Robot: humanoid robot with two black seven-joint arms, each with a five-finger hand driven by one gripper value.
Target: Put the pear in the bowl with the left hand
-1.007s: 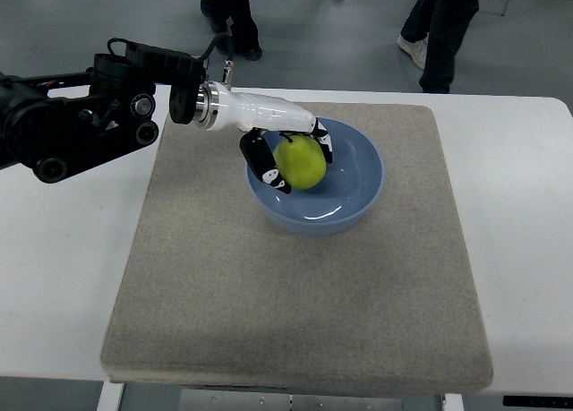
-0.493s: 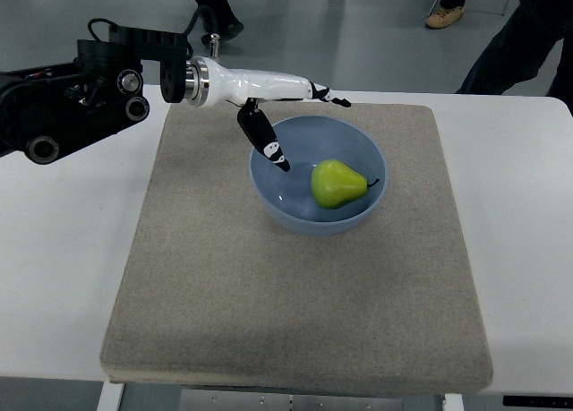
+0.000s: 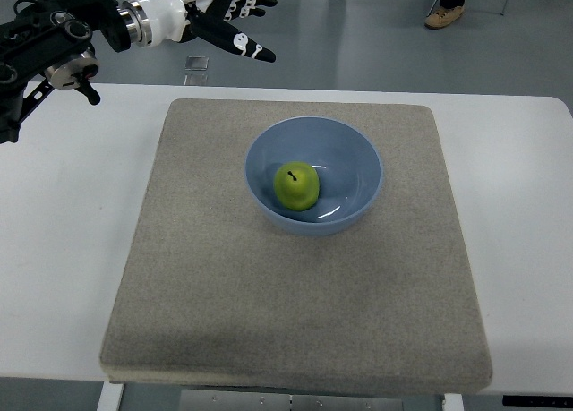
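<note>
Near the centre of the frame, slightly above the middle: a light blue bowl (image 3: pixel 314 175) on a grey felt mat (image 3: pixel 295 295). Inside the bowl, toward its left side: a green pear (image 3: pixel 296 186), resting on the bottom with its dark stem pointing up at the camera. Held by nothing. Under the mat: a white table (image 3: pixel 54 250), showing on the left, the right and along the top edge of the mat. At the upper left corner of the frame: the robot's left hand (image 3: pixel 219 12), white with black fingertips, fingers spread and empty, raised well apart from the bowl, at the end of a black arm (image 3: pixel 45 44). Along the top edge: grey floor (image 3: pixel 376 44) and a person's tan shoe (image 3: pixel 444 16).
</note>
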